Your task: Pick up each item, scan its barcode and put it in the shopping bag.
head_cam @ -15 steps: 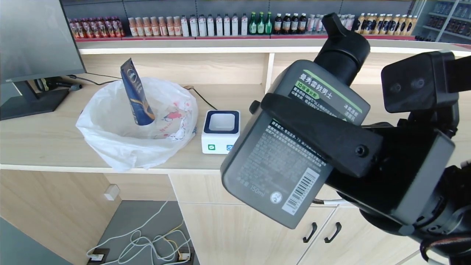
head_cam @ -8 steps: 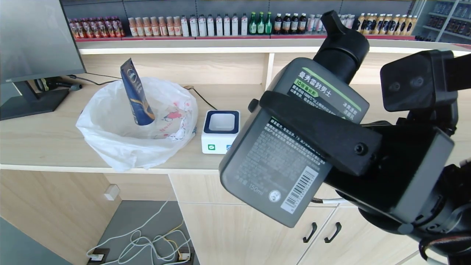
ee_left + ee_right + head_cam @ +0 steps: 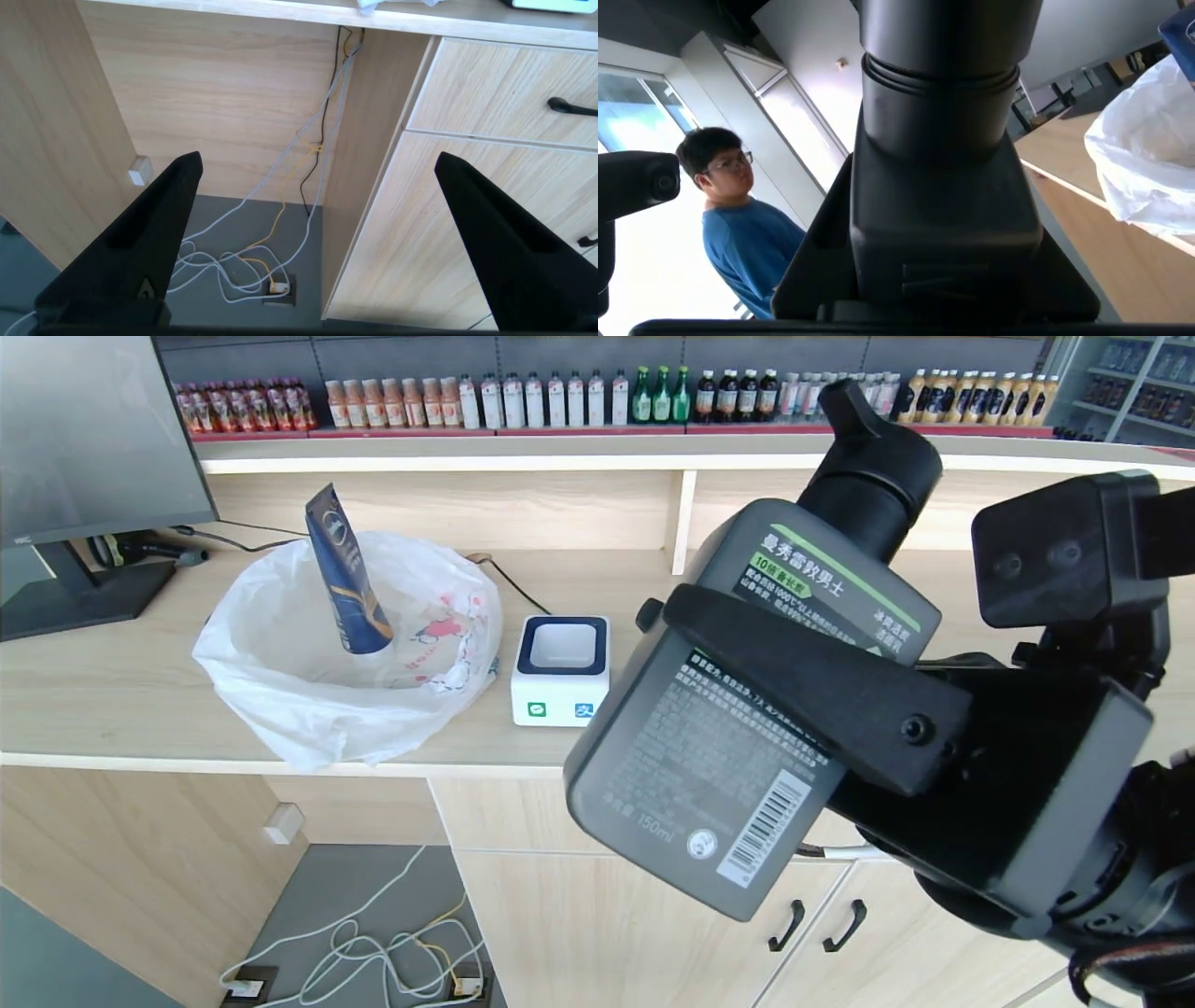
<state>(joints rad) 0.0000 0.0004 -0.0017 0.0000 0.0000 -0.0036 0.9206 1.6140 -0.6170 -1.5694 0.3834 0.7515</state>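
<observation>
the right gripper [image 3: 686, 616] is clamping a dark bottle [image 3: 709, 775] across its middle, one black finger [image 3: 812, 681] lying over the label side. it is holding the bottle in the air, tilted, with the black cap [image 3: 873, 467] pointing up and away and the base pointing down toward the robot. the barcode [image 3: 770, 826], near the base, is facing up toward the head camera. in the right wrist view the bottle [image 3: 943, 159] is showing end-on between the fingers, with the bag [image 3: 1148, 159] off to one side.

the left gripper [image 3: 318, 233] is hanging low in front of the cabinet [image 3: 486, 187], its fingers spread wide apart and holding nothing, with cables [image 3: 252, 271] lying on the floor below it.

the scanner [image 3: 560, 670] is sitting on the counter [image 3: 112, 691], left of the bottle and just beside the white bag [image 3: 280, 700]. a blue tube [image 3: 345, 579] is standing in the bag, leaning. a monitor [image 3: 84, 439] is standing at the counter's far left, and drinks [image 3: 560, 397] are lining the shelf behind.
</observation>
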